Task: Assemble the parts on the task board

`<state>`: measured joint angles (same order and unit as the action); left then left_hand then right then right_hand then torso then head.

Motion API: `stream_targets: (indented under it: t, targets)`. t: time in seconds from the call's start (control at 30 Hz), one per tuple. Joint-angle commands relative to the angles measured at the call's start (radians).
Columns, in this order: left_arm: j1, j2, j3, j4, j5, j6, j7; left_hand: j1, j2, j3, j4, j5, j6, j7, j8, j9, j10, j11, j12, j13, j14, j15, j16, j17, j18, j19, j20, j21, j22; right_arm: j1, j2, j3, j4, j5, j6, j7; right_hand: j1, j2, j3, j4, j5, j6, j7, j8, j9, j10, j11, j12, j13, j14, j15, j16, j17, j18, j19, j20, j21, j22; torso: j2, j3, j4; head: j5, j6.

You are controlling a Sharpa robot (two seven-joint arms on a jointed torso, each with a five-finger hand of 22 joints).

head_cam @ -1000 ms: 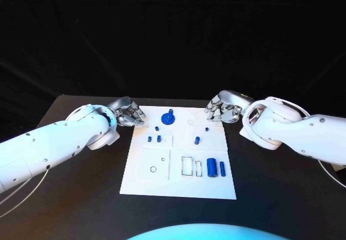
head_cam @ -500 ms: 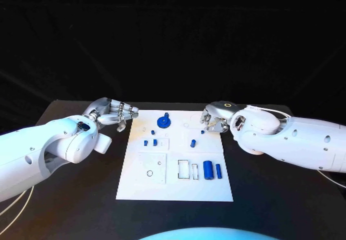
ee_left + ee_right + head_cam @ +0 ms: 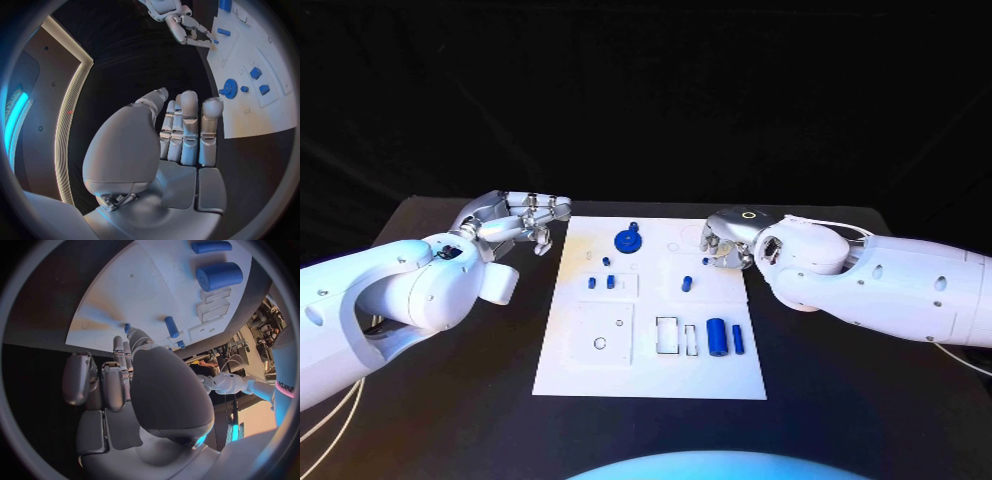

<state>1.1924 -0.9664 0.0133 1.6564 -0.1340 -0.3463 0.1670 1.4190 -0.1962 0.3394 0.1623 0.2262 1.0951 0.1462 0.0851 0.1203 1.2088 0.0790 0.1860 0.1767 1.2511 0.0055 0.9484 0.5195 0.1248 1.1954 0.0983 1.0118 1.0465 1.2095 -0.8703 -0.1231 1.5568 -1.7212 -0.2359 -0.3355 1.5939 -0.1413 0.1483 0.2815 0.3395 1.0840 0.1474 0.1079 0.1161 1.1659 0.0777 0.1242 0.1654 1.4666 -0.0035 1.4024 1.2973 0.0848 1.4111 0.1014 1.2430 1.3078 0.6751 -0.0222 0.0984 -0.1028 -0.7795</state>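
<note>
1. The task board (image 3: 651, 375) lies mid-surface (image 3: 459, 400); blue parts (image 3: 718, 335) rest on it, a gear (image 3: 629, 240) at its far end.
2. Judged an early reach: the right robot hand (image 3: 723, 243) hovers over the board's far right edge by a small peg (image 3: 705, 263), fingers curled, apparently holding nothing.
3. The left robot hand (image 3: 516, 220) is open, off the board's left edge, with room around it.

Task board (image 3: 581, 370) white; parts (image 3: 717, 337) blue, gear (image 3: 630, 241) near left hand (image 3: 516, 222) included. Hands silver. Tabletop (image 3: 430, 400) black.
</note>
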Motion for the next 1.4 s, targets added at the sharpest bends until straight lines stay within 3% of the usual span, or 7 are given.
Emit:
stream_targets:
  t: [0.03, 0.43, 0.7, 1.4]
  targets:
    - [0.002, -0.001, 0.001, 0.008, 0.056, 0.009, 0.043, -0.009, 0.003, -0.007, 0.0, -0.002, -0.004, 0.004, -0.002, -0.001, -0.007, -0.001, 0.004, 0.002, -0.004, -0.001, -0.004, -0.002, 0.018, -0.008, 0.0, -0.007, -0.002, -0.005, 0.004, 0.0, -0.005, -0.027, 0.026, -0.008, -0.003, -0.011, 0.012, 0.001, 0.009, 0.011, -0.002, -0.004, -0.001, 0.009, 0.001, -0.005, -0.005, 0.05, 0.002, 0.005, 0.003, -0.014, 0.007, 0.0, 0.009, 0.073, 0.0, 0.0011, -0.0002, 0.0, -0.003]
    - [0.002, -0.005, 0.001, 0.013, 0.059, 0.01, 0.039, -0.003, 0.007, -0.012, -0.004, -0.001, -0.007, 0.006, -0.003, -0.003, -0.01, 0.0, 0.006, 0.004, -0.004, -0.001, -0.005, -0.004, 0.018, -0.008, 0.0, -0.013, -0.008, -0.013, 0.021, 0.0, -0.025, -0.021, 0.019, 0.002, -0.008, -0.013, 0.046, -0.003, 0.019, 0.029, -0.007, -0.006, 0.0, 0.03, -0.003, -0.01, -0.02, 0.052, -0.002, 0.013, 0.012, -0.018, 0.016, -0.002, 0.029, 0.088, -0.001, 0.0025, -0.0006, 0.001, -0.004]
    - [0.002, -0.004, 0.001, 0.013, 0.06, 0.012, 0.035, 0.001, 0.01, -0.014, -0.006, -0.001, -0.009, 0.007, -0.003, -0.003, -0.012, 0.001, 0.006, 0.005, -0.004, -0.001, -0.006, -0.005, 0.019, -0.008, 0.0, -0.018, -0.011, -0.018, 0.038, 0.0, -0.047, -0.013, 0.02, 0.011, -0.009, -0.011, 0.08, -0.009, 0.006, 0.038, -0.009, -0.009, 0.0, 0.042, -0.006, -0.016, -0.031, 0.053, -0.004, 0.017, 0.016, -0.019, 0.018, -0.004, 0.035, 0.095, -0.001, 0.0015, 0.0, 0.0, -0.005]
    - [0.002, -0.005, 0.001, 0.012, 0.06, 0.013, 0.016, 0.009, 0.015, -0.02, -0.012, 0.0, -0.015, 0.012, -0.006, -0.006, -0.019, 0.004, 0.008, 0.007, -0.005, 0.001, -0.008, -0.009, 0.02, -0.01, 0.001, -0.03, -0.021, -0.031, 0.053, 0.0, -0.065, -0.001, 0.045, 0.018, -0.014, -0.018, 0.106, -0.019, 0.001, 0.051, -0.012, -0.009, 0.002, 0.055, -0.009, -0.02, -0.039, 0.053, -0.006, 0.02, 0.018, -0.021, 0.02, -0.006, 0.042, 0.102, -0.002, 0.0016, -0.0008, 0.0, -0.018]
